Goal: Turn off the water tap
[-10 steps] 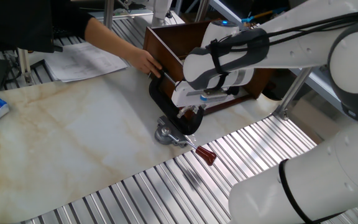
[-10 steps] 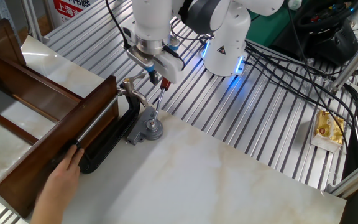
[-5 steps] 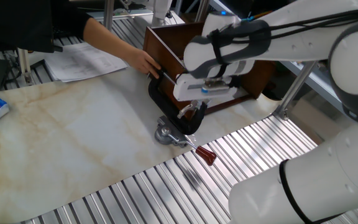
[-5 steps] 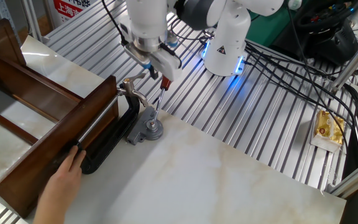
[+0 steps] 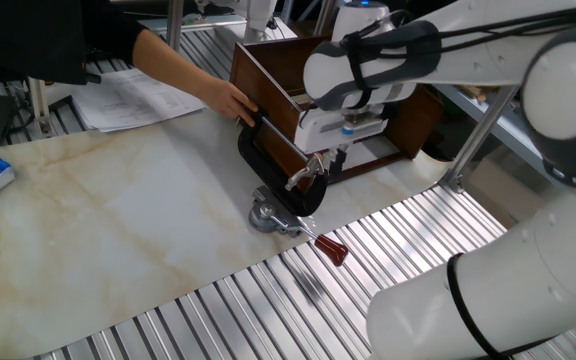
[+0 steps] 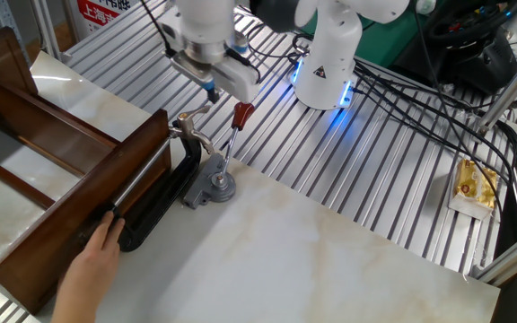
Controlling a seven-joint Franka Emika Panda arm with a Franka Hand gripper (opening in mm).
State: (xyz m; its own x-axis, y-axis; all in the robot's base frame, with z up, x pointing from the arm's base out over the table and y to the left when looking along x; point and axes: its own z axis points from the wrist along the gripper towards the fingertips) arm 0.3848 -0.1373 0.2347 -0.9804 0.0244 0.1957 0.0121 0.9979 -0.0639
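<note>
The water tap (image 6: 192, 126) is a small silver fitting with a short lever, held in the jaw of a black C-clamp (image 6: 160, 199) that lies against the brown wooden box (image 6: 52, 179). In the one fixed view the tap (image 5: 304, 178) shows its brassy tip at the clamp's jaw. My gripper (image 6: 210, 88) hangs a little above and behind the tap and is not touching it. Its fingers look close together with nothing between them. In the one fixed view the gripper (image 5: 328, 160) is just above and to the right of the tap.
A person's hand (image 6: 92, 269) holds the clamp's far end against the box, also seen in the one fixed view (image 5: 223, 95). The clamp's red-handled rod (image 6: 239, 115) with a round grey disc (image 6: 219, 188) stands beside the tap. Papers (image 5: 133, 98) lie at the back.
My gripper has risen from right at the tap and moved back towards the box. The tap, the clamp and the person's hand have stayed put.
</note>
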